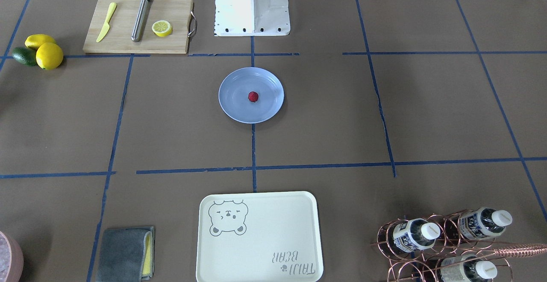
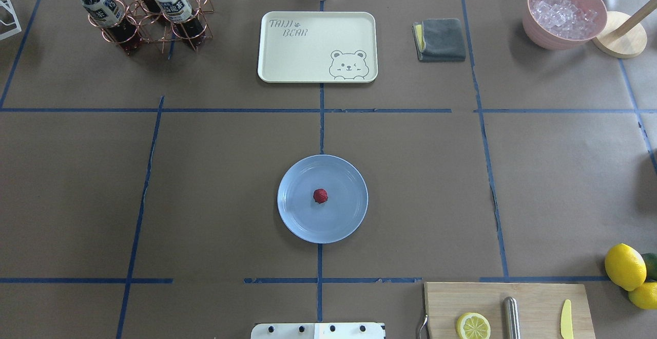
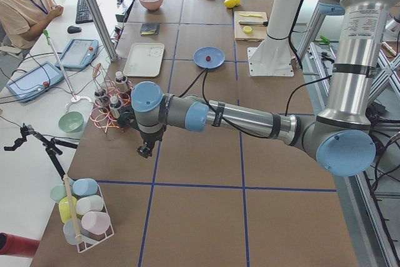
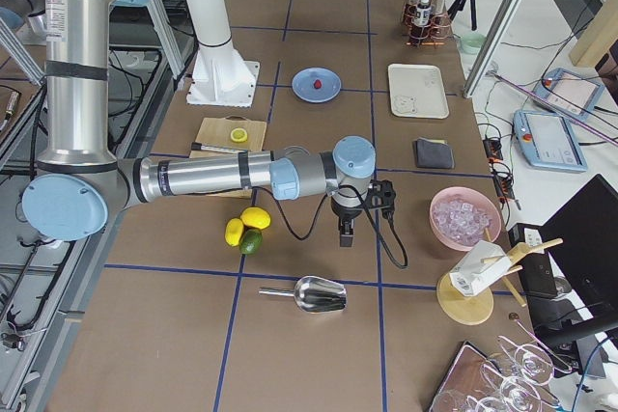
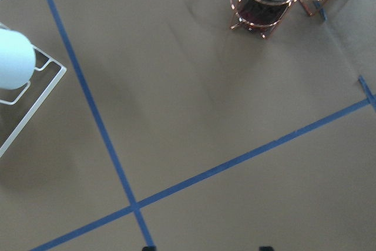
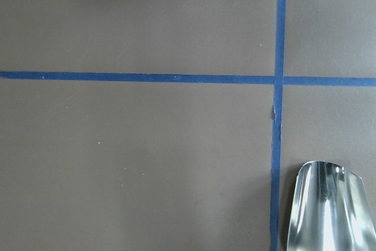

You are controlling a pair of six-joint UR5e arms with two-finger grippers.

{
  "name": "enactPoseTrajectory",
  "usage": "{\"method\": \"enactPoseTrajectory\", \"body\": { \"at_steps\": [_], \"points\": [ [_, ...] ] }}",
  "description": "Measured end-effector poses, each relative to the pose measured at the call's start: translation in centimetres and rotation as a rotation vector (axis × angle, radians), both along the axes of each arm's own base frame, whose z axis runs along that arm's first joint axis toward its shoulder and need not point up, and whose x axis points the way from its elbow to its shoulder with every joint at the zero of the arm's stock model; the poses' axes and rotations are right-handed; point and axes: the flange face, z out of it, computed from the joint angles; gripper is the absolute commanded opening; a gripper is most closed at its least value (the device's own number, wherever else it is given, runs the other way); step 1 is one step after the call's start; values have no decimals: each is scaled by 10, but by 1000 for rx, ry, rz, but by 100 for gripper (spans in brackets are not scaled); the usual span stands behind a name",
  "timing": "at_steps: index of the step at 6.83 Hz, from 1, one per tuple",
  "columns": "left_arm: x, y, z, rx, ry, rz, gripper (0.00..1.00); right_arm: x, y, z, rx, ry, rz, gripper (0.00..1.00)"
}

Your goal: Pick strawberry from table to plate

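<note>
Desk [image 2: 205,174] first: brown paper, blue tape grid. My left arm [image 3: 250,117] stretches out low toward the desk's left end, and my right arm [image 4: 203,178] does the same toward the right end. Cream bear tray [image 2: 308,46] sits at the middle of the far edge. Plate [image 2: 295,218] lies mid-desk, between that tray and the robot-side edge. Left pincer [image 3: 145,149] hangs above the paper just beside the copper bottle rack [image 3: 106,107]; in the left wrist view two dark fingertips [image 5: 147,247] show well apart at the bottom edge. Right pincer [image 4: 346,229] hangs above bare paper near the metal scoop [image 4: 311,293] — it's wide apart. Strawberry [image 2: 320,195] rests on the plate, at its centre.
</note>
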Motion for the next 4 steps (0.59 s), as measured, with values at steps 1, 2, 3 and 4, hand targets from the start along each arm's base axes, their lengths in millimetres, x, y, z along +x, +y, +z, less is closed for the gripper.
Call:
{"method": "enactPoseTrajectory", "body": {
  "at_steps": [1,2,3,4],
  "points": [
    [-2,9,7,-23,-1,3,100,3,0,3,-5,-7,-1,100],
    [-3,14,4,-59,-1,-1,100,5,-1,6,-8,-9,-1,100],
    [-2,21,3,-119,1,-11,100,4,-3,7,-10,-9,-2,100],
    [-1,28,7,-169,3,-25,100,4,-4,8,-8,-9,-1,100]
  ]
}}
